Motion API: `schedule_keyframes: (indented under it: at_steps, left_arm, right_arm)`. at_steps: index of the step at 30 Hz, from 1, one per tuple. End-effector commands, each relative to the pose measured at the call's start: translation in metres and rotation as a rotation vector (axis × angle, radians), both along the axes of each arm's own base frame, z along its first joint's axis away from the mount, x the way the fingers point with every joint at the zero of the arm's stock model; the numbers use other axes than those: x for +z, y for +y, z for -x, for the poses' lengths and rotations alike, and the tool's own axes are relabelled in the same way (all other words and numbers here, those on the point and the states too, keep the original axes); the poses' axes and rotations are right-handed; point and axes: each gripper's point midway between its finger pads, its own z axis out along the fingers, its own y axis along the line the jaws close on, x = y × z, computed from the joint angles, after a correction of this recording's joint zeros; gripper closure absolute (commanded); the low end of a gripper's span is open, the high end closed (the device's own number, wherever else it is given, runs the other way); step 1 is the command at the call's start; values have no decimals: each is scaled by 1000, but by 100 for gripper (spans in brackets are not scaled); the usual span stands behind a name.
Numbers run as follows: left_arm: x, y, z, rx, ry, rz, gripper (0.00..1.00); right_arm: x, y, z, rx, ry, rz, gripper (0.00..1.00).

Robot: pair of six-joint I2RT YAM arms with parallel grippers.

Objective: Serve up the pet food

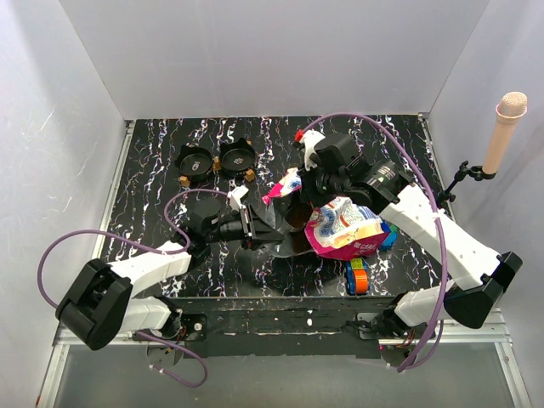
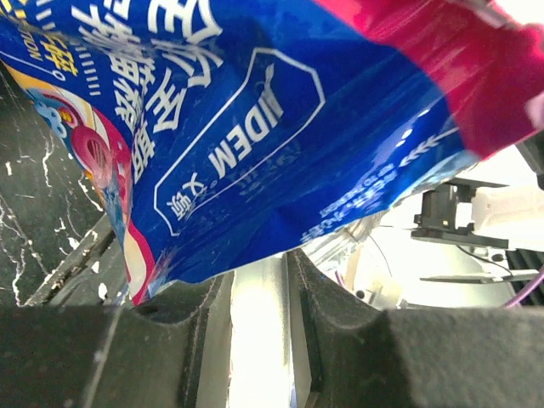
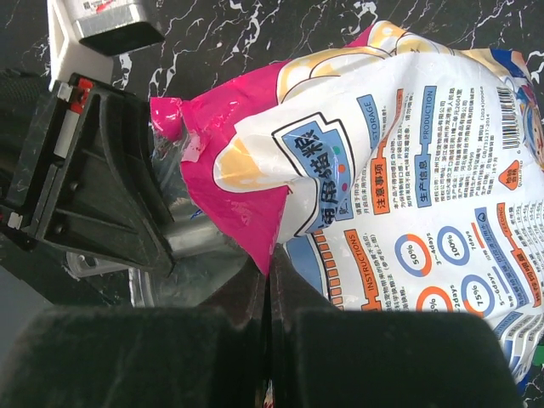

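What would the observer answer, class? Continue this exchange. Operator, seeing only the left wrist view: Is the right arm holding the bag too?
Observer: Yes, the right fingers are shut on the bag by its magenta edge.
Operator: Where are the bowls?
Observer: Two dark bowls stand at the table's far side, left of the bag, apart from it.
Operator: Anything beside the bag?
Observer: Coloured toy blocks lie at its near right.

Centre is blocked. The bag [image 1: 344, 226] is pinched in my right gripper [image 3: 270, 274], and the clear plastic scoop [image 3: 191, 240] in my left gripper [image 2: 259, 293] sits right against it, so there's no gap. At back left, a bowl [image 1: 192, 161] and a second bowl [image 1: 238, 158] sit side by side. There's an open lane between them and the bag. Toy blocks [image 1: 357, 276] crowd the bag at front right. The table [image 1: 144, 204] is bare on the left. A microphone [image 1: 503, 127] stands past the right edge.
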Motion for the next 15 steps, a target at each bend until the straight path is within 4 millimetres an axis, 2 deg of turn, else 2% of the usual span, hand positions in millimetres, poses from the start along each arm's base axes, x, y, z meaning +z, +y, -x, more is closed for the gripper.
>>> schedule_keyframes:
  at_steps: [1, 3, 4, 6, 8, 10, 15]
  left_arm:
    - [33, 2, 11, -33, -68, 142, 100]
    - [49, 11, 14, 13, -87, 164, 100]
    - [53, 13, 10, 37, -117, 139, 100]
    - [51, 11, 4, 19, -151, 103, 100]
    - [51, 6, -4, -7, -106, 162, 100]
    - [63, 7, -4, -8, -120, 236, 100]
    - [64, 10, -1, -12, -143, 187, 100]
  right_arm:
    - [51, 6, -13, -26, -103, -156, 99]
    - [53, 4, -15, -39, -100, -163, 99]
    - [54, 3, -15, -43, -103, -164, 99]
    - [55, 0, -18, -52, -109, -168, 99]
    - [59, -6, -22, -68, -112, -178, 99]
    - [63, -9, -24, -84, -109, -194, 99]
    - [72, -11, -24, -96, -119, -219, 99]
